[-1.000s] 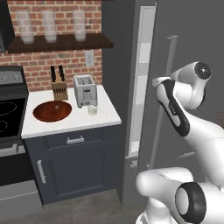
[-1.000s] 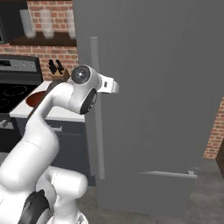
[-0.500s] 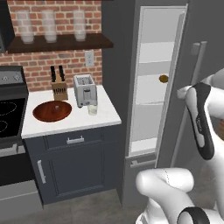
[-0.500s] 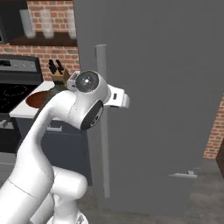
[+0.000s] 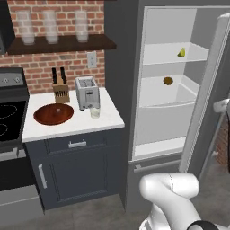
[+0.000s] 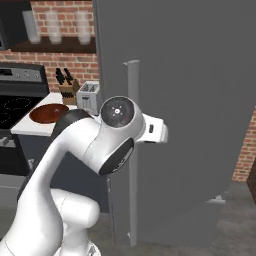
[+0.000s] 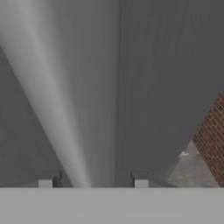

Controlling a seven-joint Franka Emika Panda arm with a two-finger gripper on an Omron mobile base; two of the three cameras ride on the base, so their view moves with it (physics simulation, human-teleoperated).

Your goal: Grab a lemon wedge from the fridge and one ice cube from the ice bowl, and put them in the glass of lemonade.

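fridge handle between gripper fingertips

The arm rose from the base, bent at a big round elbow joint, and reached forward at mid height with its white wrist stretched out level. In the hand view the gripper pointed straight ahead, its two small pale fingertips standing apart at the bottom edge, one to each side of a pale bar that ran up between them. The jaws were parted wider than that bar, and neither tip could be seen pressing on it.
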